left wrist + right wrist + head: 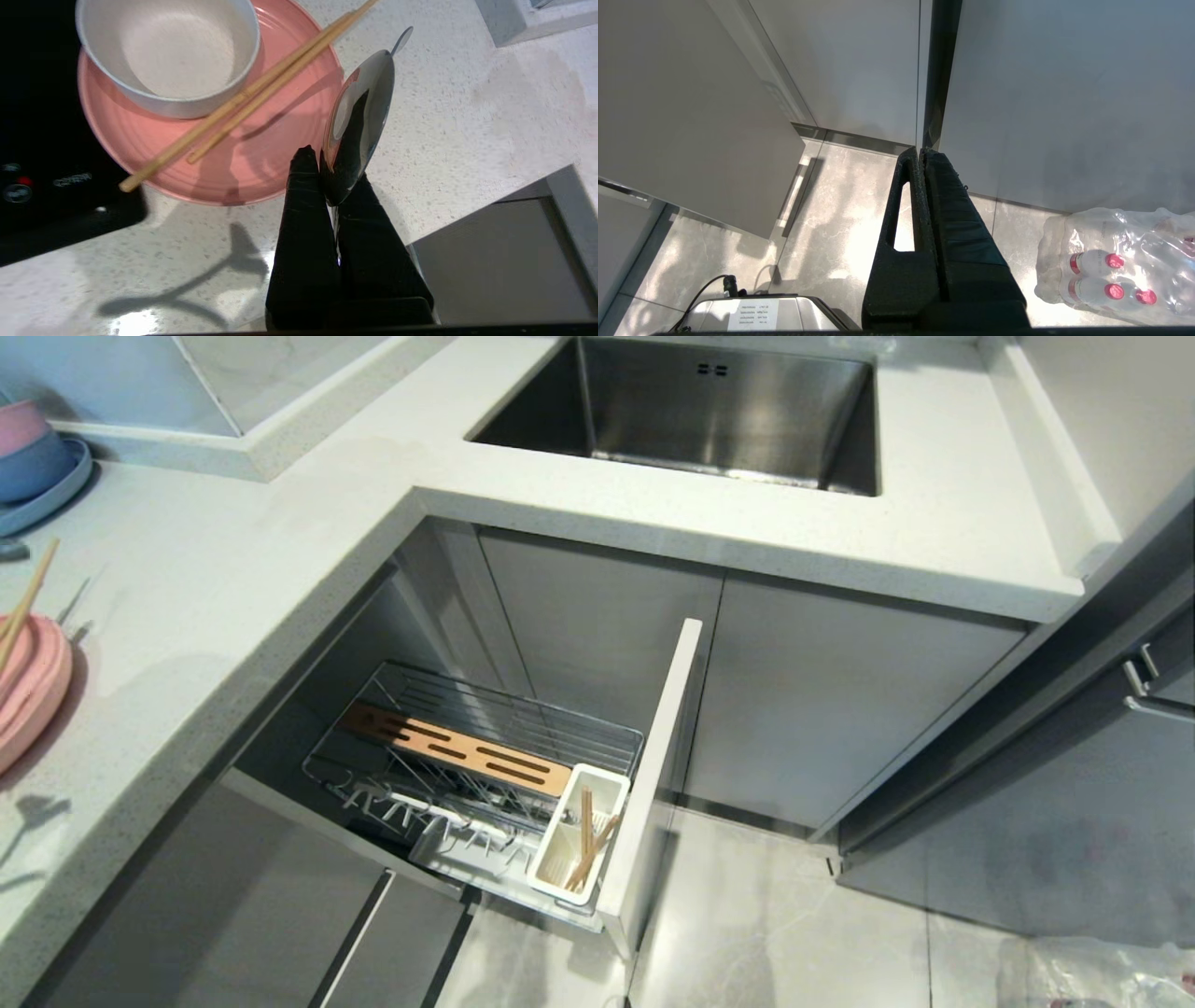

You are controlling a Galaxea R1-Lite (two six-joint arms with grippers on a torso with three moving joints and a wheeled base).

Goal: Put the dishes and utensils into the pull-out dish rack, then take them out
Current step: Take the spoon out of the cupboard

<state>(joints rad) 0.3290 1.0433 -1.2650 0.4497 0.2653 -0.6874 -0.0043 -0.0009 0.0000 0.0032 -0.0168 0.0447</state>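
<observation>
Left gripper (329, 179) is nearest our wrist camera: fingers (303, 210) pinched tight on the spoon (359, 121), clamped at the tip of its bowl, handle sticking out away from us over the desk (467, 116)

Risks we see from here:
- grip sits on a curved, polished edge with all the weight hanging beyond it; we expect the spoon to pivot or slip out on any fast swing
- if it drops here, it lands on the desk or hits the pink plate (280, 154) just beside it
- a low sweep could catch the chopsticks (261, 88) lying across the plate against the cream bowl (177, 51) and knock them off
- rack (485, 747) is pulled out below the desk edge; its white utensil cup (581, 845) is narrow and already holds wooden sticks (588, 849), so a tilted spoon may jam on the rim or the sticks
- front panel (653, 775) stands right beside the cup, leaving little room for the wrist

Right gripper (920, 151) hangs idle over the floor by the cabinets, fingers closed on nothing, no risk there
</observation>
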